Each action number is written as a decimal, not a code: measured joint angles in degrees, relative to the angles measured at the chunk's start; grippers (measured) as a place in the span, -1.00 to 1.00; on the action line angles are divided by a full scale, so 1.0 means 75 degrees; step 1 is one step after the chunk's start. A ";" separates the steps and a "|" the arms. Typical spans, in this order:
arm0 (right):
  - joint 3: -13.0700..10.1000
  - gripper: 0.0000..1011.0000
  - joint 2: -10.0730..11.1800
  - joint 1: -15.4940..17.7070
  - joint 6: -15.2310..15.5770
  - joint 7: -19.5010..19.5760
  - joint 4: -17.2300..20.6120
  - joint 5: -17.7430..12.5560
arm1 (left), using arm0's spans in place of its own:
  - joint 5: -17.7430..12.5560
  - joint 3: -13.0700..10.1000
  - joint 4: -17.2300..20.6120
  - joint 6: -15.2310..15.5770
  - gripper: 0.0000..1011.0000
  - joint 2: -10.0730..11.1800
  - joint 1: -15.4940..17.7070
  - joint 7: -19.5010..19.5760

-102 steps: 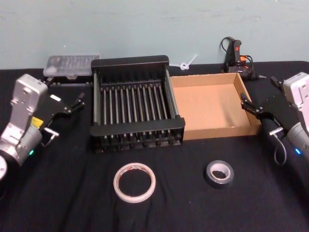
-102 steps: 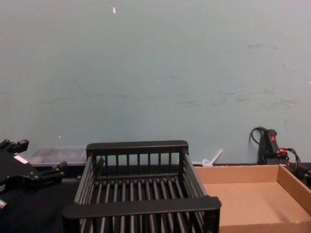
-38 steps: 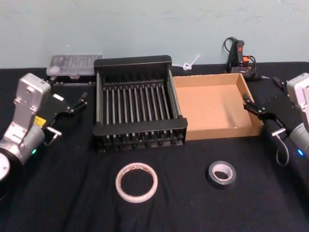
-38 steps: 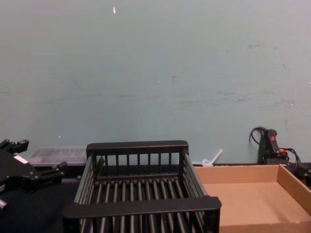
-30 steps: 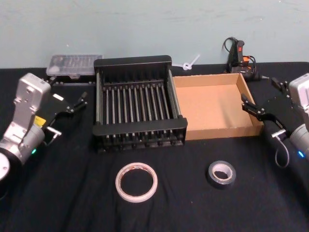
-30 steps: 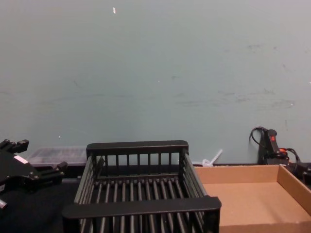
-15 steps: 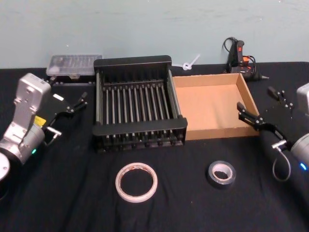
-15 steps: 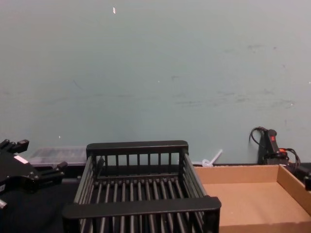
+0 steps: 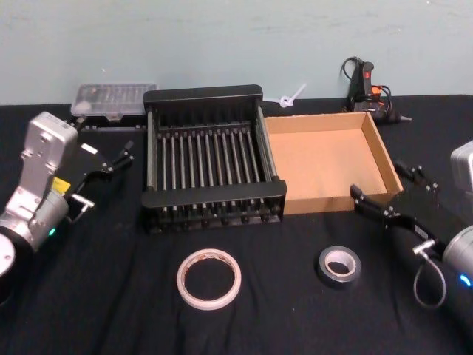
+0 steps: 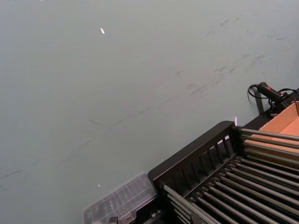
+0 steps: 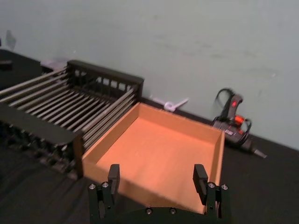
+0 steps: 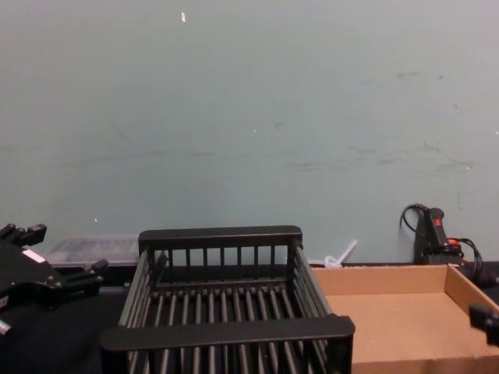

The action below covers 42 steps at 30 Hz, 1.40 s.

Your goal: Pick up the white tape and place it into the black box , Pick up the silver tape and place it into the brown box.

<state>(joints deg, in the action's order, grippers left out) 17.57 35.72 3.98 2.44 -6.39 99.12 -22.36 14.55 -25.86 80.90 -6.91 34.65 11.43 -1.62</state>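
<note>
1. A tabletop [image 9: 89, 296] covered in black cloth is carrying everything, with a pale green wall behind it.
2. The black box [image 9: 211, 159], a slatted crate, is sitting at the middle of the far half, and the brown box [image 9: 325, 159] is sitting just beside it on the robot's right, their sides touching or nearly so. Both are lying empty.
3. The left gripper [image 9: 111, 161] is hanging idle off the crate's left side, its fingers standing apart and holding nothing.
4. The right gripper [image 9: 386, 194] is hovering near the brown box's near right corner, fingers spread wide and empty, with the silver tape below and to its left.
5. The white tape [image 9: 208, 278] is lying flat on the cloth in front of the crate. It looks light and stiff; pinching across one side of the ring, one finger inside the hole, seems the surest hold.
6. The silver tape [image 9: 339, 265] is lying flat in front of the brown box, well apart from the white roll. It looks thicker and a little heavier, with a smooth side that may slip; gripping through its pale core looks safest.
7. A clear plastic case [image 9: 111, 100], a glue gun [image 9: 363, 85] and a white zip tie [image 9: 288, 96] are resting along the far edge, none of them blocking either roll.
</note>
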 joint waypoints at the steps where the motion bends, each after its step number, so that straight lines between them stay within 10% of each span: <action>1: -0.0017 0.98 0.0030 0.0067 0.0145 -0.0055 0.0083 -0.0032 | 0.0000 0.0000 0.0000 0.0000 0.98 0.0000 0.0000 0.0000; 22: -0.0148 0.98 0.0319 0.0486 0.2252 -0.0670 0.0800 -0.0240 | 0.0000 0.0000 0.0000 0.0000 0.98 0.0000 0.0000 0.0000; 42: -0.0034 0.98 0.0016 0.0245 0.3011 -0.0909 0.0537 0.0118 | 0.0000 0.0000 0.0000 0.0000 0.98 0.0000 0.0000 0.0000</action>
<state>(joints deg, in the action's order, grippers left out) 17.32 35.83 5.82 25.02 -13.20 103.15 -21.47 14.55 -25.86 80.90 -6.91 34.64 11.43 -1.62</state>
